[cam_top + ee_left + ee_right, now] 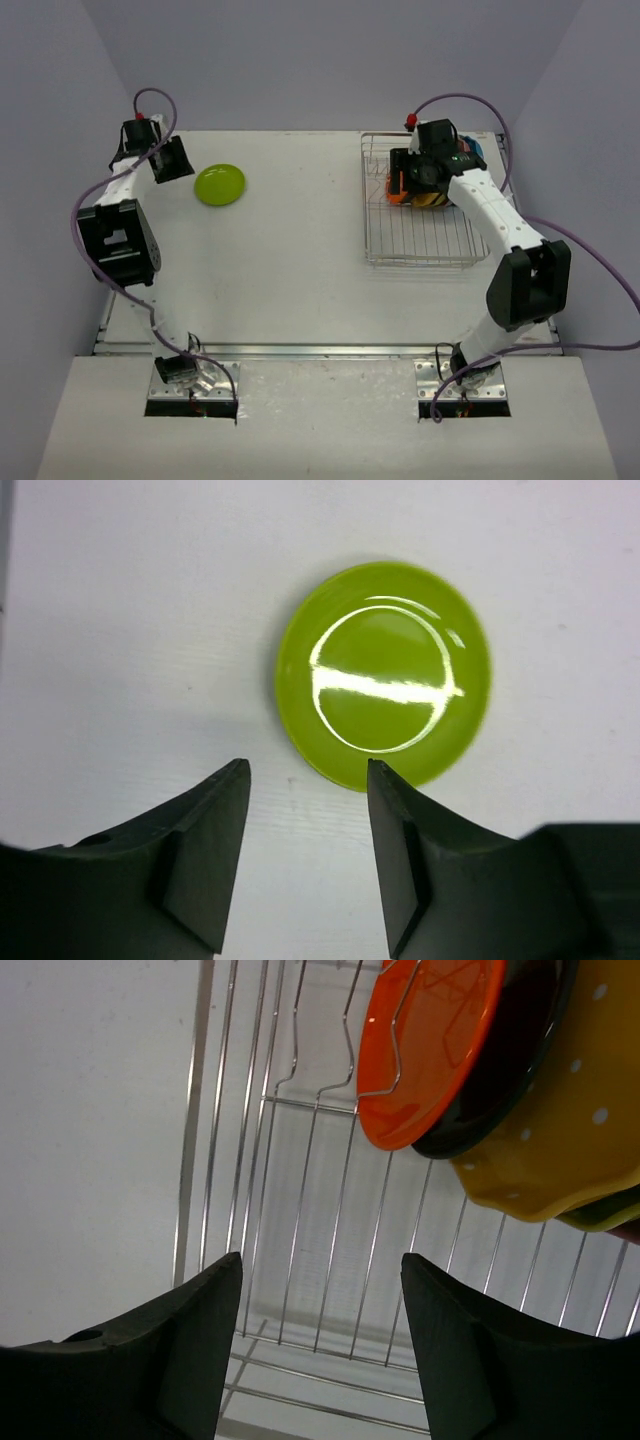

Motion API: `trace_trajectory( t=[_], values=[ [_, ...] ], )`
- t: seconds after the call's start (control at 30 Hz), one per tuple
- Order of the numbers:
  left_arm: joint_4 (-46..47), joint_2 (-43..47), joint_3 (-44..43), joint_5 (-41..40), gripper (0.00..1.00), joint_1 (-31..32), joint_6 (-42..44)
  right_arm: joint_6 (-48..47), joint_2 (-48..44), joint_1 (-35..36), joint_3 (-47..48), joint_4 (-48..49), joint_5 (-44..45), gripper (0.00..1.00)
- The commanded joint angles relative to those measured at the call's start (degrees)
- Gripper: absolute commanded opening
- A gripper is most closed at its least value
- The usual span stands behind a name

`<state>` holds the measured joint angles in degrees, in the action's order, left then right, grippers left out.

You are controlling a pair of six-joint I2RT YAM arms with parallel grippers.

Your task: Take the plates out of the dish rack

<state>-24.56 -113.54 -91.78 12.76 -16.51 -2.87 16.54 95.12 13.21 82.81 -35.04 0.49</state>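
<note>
A lime green plate (220,184) lies flat on the white table at the far left. My left gripper (174,160) hovers just left of it, open and empty. In the left wrist view the lime plate (383,670) lies just beyond my gripper (308,770). The dish rack (420,242) stands at the far right with plates upright at its far end. My right gripper (418,175) hangs over them, open. In the right wrist view the gripper (320,1260) has only rack wires (300,1210) between its fingers; orange (430,1050), black (515,1070) and yellow dotted (560,1130) plates lean at upper right.
A blue plate edge (472,150) shows behind the right wrist at the rack's back. The near half of the rack holds no plates. Grey walls close in the table on the left, right and far sides. Purple cables loop off both arms.
</note>
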Motion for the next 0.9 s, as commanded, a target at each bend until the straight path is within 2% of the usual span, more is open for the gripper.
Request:
trace_trajectory(
  t=[0.0, 0.13, 0.2, 0.47, 0.67, 0.87],
  values=[
    [8.8, 18.5, 8.3, -8.6, 0.52, 8.1, 7.5, -0.3, 4.5, -0.3, 5.5, 1.5, 9.4, 0.63],
    [10.6, 27.6, 15.7, -11.8, 0.55, 12.4, 7.6, 1.0, 8.1, -0.3, 9.6, 2.1, 12.9, 0.5],
    [10.6, 30.3, 18.0, -12.2, 0.56, 13.1, 6.9, 1.6, 10.8, -0.3, 11.6, 2.1, 14.0, 0.47],
    [9.8, 36.8, 23.1, -12.1, 0.58, 13.3, 6.5, 2.6, 17.0, -0.2, 16.8, 1.6, 18.2, 0.44],
    [9.8, 37.3, 24.1, -12.0, 0.59, 13.3, 5.9, 2.5, 19.1, -0.3, 18.5, 1.6, 22.3, 0.45],
    [9.9, 37.1, 24.0, -11.9, 0.59, 13.3, 5.6, 1.8, 21.5, -0.4, 20.1, 1.6, 21.7, 0.4]
  ],
)
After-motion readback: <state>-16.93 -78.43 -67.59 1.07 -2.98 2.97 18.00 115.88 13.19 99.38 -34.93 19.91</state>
